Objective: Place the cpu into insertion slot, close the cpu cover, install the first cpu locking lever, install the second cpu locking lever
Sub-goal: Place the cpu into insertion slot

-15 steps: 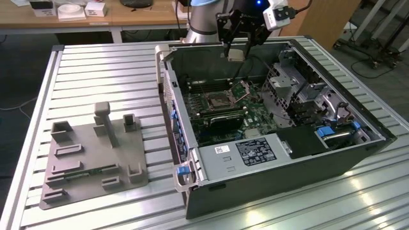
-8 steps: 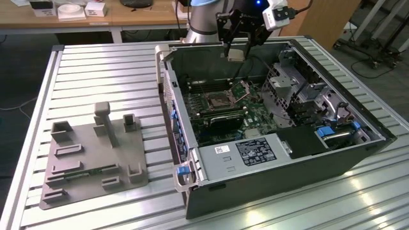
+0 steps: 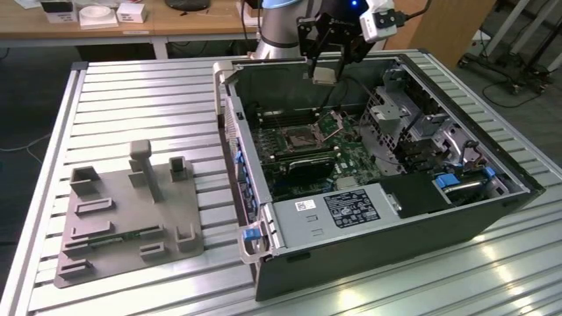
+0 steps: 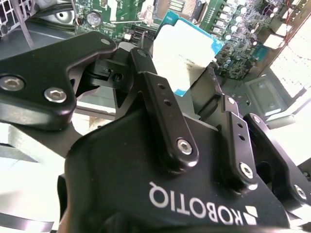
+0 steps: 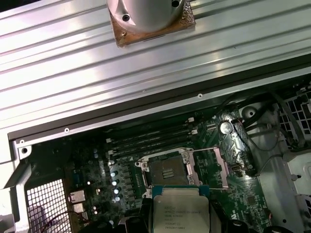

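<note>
Gripper (image 3: 325, 68): pinching the cpu (image 4: 187, 51) by two opposite edges.
Cpu position: aloft over the open case (image 3: 395, 253), well apart from the insertion slot (image 5: 167, 171), which lies bare below.
Handling: judged light, stiff, thin and fragile; best held by the edges only.
Clearance: case walls ring the board (image 5: 243, 191); approach looks free from above.

The ribbed metal table (image 3: 131, 85) is gleaming around the case (image 3: 386, 247), whose black wall is looking matt; above it, the cpu (image 3: 323, 75) is showing a smooth, pale metal face.
</note>
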Robot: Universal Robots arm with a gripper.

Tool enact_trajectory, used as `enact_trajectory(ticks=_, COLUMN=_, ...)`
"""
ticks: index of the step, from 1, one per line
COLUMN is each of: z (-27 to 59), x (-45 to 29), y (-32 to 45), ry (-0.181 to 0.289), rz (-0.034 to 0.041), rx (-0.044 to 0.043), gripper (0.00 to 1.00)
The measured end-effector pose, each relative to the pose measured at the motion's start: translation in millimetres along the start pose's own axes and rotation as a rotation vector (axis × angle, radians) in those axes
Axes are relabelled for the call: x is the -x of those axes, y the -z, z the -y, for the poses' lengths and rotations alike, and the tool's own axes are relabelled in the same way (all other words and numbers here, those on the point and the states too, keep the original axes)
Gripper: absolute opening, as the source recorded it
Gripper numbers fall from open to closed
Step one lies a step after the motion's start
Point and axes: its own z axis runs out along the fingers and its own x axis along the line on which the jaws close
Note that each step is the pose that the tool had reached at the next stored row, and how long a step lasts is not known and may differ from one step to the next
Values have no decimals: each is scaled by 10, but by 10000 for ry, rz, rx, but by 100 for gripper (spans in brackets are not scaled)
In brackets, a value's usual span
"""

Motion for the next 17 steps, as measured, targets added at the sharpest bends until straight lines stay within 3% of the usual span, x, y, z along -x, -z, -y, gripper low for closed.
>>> enact_trajectory(ticks=17, z=1, x=-2, y=-3, ry=-655, rz=58, rx=12, gripper=54)
